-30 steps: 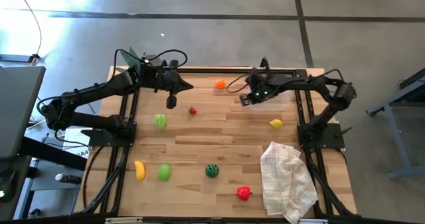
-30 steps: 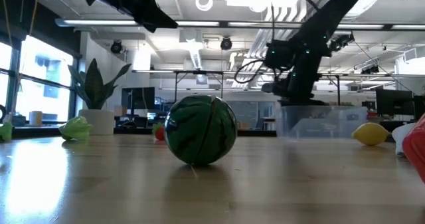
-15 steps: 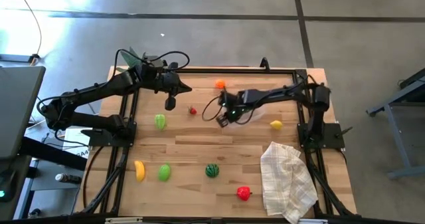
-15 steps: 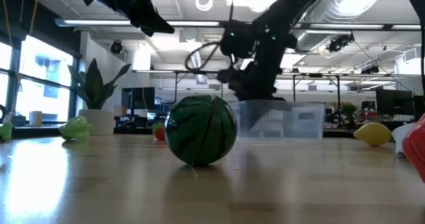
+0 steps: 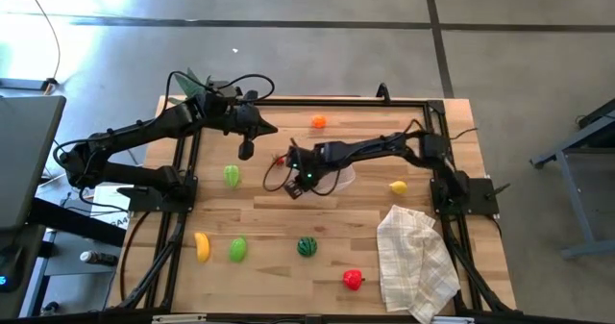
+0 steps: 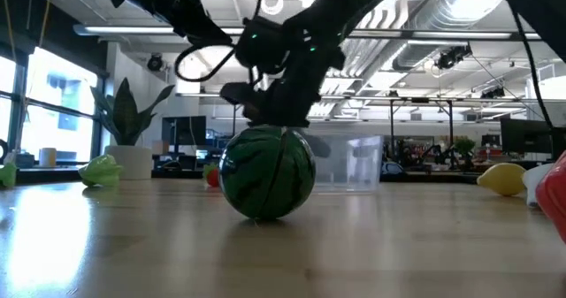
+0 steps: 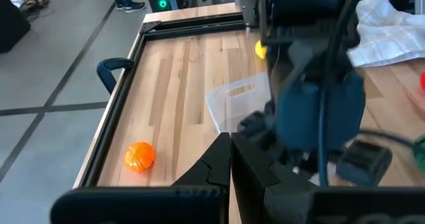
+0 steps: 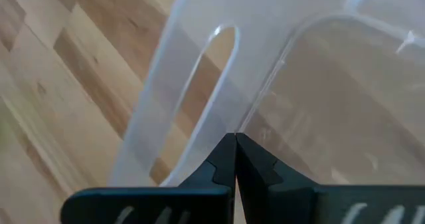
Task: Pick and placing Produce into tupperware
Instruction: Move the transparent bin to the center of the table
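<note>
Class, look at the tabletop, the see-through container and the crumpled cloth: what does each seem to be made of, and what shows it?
Tabletop: looks like light wood, with plank seams, visible grain and a slight sheen.
Container: probably clear plastic, glossy; the wood shows through its walls.
Cloth: appears to be soft white woven fabric, matt, lying in loose folds with a faint check.

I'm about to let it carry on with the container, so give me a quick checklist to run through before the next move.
1. Right gripper shut, holding nothing, pressed against the tupperware: ok.
2. Tupperware flat on the table: cannot tell.
3. Strawberry clear of the right arm: not ok, it lies close beside it.
4. Left gripper shut, holding nothing: ok.
5. Tupperware empty: ok, nothing seen inside.
</note>
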`<state>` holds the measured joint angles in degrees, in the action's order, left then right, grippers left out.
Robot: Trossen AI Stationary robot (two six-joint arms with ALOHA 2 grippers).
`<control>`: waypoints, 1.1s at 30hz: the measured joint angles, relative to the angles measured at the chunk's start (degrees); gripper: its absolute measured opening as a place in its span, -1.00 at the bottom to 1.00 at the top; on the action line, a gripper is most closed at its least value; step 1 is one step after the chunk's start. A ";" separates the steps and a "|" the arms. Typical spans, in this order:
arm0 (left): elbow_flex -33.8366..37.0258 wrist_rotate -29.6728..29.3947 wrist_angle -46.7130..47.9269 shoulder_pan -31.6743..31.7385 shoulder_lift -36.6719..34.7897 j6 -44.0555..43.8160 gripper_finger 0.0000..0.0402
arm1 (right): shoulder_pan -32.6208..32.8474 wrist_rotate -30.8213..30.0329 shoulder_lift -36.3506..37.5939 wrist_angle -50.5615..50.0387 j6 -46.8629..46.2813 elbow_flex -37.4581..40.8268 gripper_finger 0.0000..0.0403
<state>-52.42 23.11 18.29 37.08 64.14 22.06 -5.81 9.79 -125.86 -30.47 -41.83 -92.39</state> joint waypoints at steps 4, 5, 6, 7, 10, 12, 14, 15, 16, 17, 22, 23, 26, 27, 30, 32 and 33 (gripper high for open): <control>0.00 0.02 -0.01 0.00 0.00 -0.46 -0.99 | -0.23 0.06 -2.98 -2.69 2.77 -5.62 -1.00; 0.00 0.04 -0.01 0.00 0.00 -0.68 -0.99 | -0.19 -0.17 -3.25 -3.61 3.48 -6.70 -1.00; 0.00 0.03 -0.01 0.00 0.00 -0.80 -0.99 | -0.17 -0.41 -3.39 -4.15 4.56 -7.65 -1.00; 0.00 0.04 -0.02 0.00 0.00 -0.85 -0.99 | -0.17 -0.94 -3.42 -5.31 5.75 -8.56 -1.00; 0.00 0.02 -0.05 0.00 0.00 -0.85 -0.99 | -0.17 -4.22 -3.39 -10.45 9.03 -11.25 -1.00; 0.00 0.02 -0.09 0.00 0.00 -0.85 -0.99 | -0.14 -6.40 -3.28 -15.31 11.46 -13.02 -1.00; 0.00 0.02 -0.08 0.00 0.00 -0.85 -0.99 | -0.14 -8.03 -3.19 -20.56 13.97 -14.61 -1.00; 0.00 0.02 -0.12 0.00 0.00 -0.85 -0.99 | -0.07 -8.80 -3.15 -23.12 15.17 -14.93 -1.00; 0.00 0.02 -0.10 0.00 0.00 -0.86 -0.99 | 0.07 -9.80 -3.13 -25.58 16.13 -15.00 -1.00; 0.02 0.02 -0.10 0.00 0.00 -0.85 -0.99 | 0.31 -11.10 -3.13 -27.92 16.86 -15.00 -1.00; 0.02 0.02 -0.23 0.01 0.00 -0.86 -0.99 | 1.77 -15.38 -3.15 -36.46 19.02 -14.51 -1.00; 0.02 0.02 -0.36 0.02 0.00 -0.87 -0.99 | 2.10 -15.44 -3.18 -37.56 18.92 -14.39 -1.00; 0.02 0.02 -0.63 0.02 0.00 -0.87 -0.99 | 3.75 -15.59 -3.15 -38.11 17.96 -14.37 -1.00; 0.02 0.00 -0.76 0.02 0.00 -0.85 -0.99 | 4.35 -15.41 -3.15 -38.15 17.09 -14.37 -1.00; 0.02 0.00 -1.00 0.02 0.00 -0.80 -0.99 | 5.89 -13.98 -3.15 -37.50 13.84 -14.37 -1.00; 0.02 0.00 -1.01 0.02 0.00 -0.74 -0.99 | 6.85 -12.73 -3.15 -36.34 12.14 -14.37 -1.00; 0.02 0.00 -1.01 0.02 0.00 -0.70 -0.99 | 7.24 -12.52 -3.15 -35.67 11.95 -14.37 -1.00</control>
<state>-52.40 23.11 17.28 37.10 64.14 21.36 1.43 -2.73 -129.01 -66.13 -29.87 -106.76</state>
